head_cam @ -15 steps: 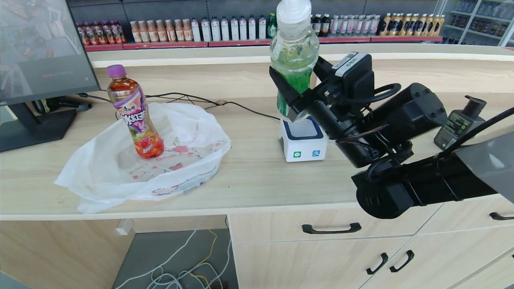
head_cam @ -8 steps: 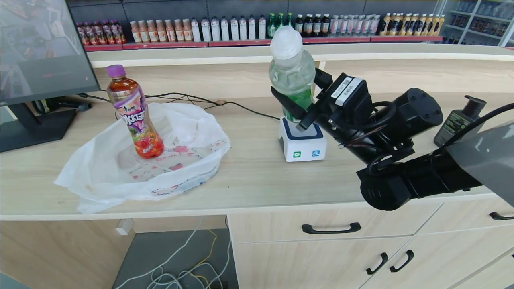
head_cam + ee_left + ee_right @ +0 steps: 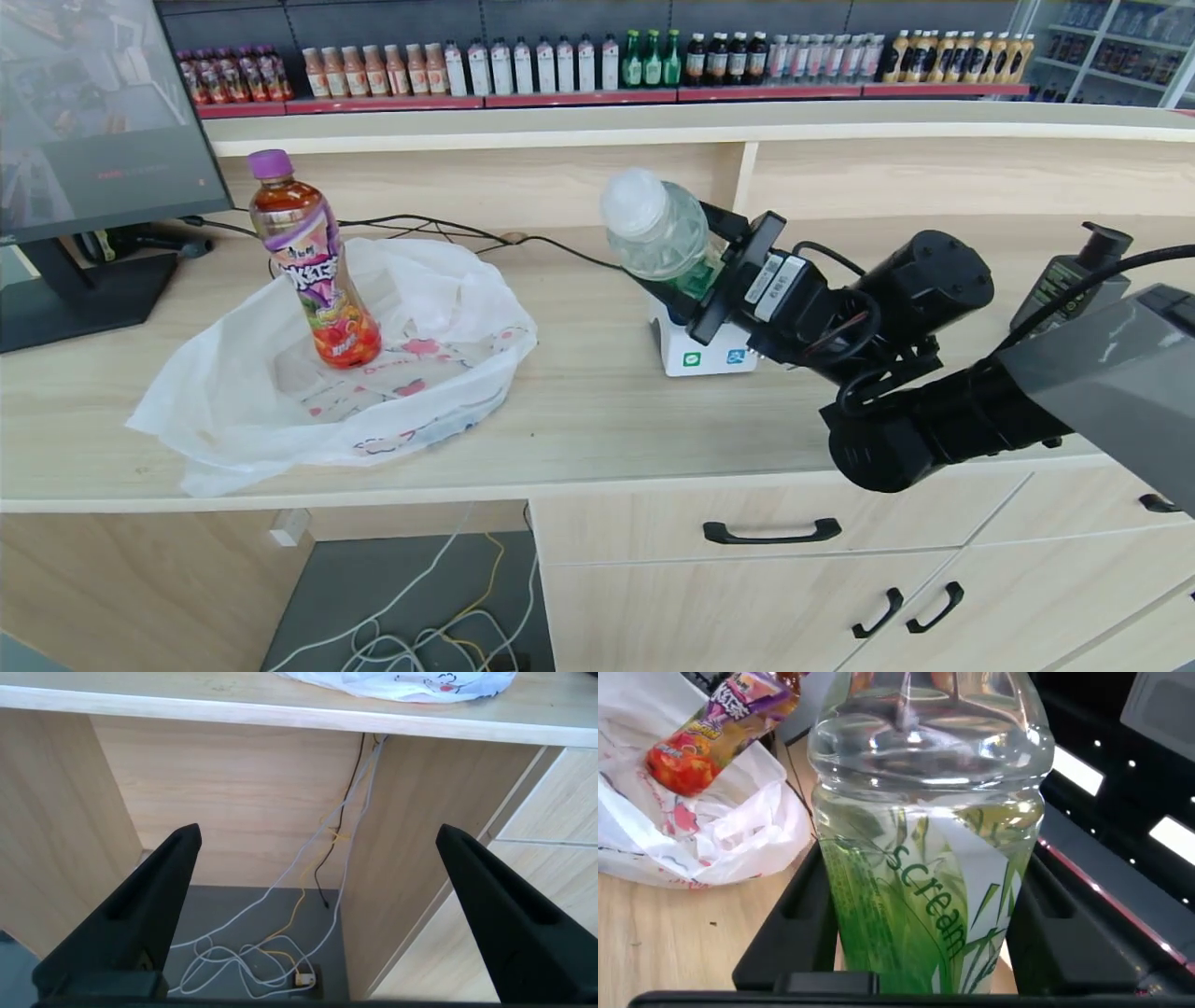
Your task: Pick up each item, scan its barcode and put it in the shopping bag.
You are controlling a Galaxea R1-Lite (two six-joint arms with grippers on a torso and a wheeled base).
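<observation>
Lowered, clear green-labelled plastic bottle (image 3: 656, 227) is tipping toward ten o'clock.
Right gripper (image 3: 702, 273) is clamping it; left gripper (image 3: 318, 835) is holding its fingers apart.

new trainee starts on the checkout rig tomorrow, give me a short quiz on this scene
1. True or false: the purple-capped bottle stands upright on the spread shopping bag.
2. The right end effector holds: A the purple-capped bottle, B the green-label bottle, C nothing.
3. Fill in: the green-label bottle is tilted over the white ____.

Key: 1 true; 2 B; 3 scanner.
</observation>
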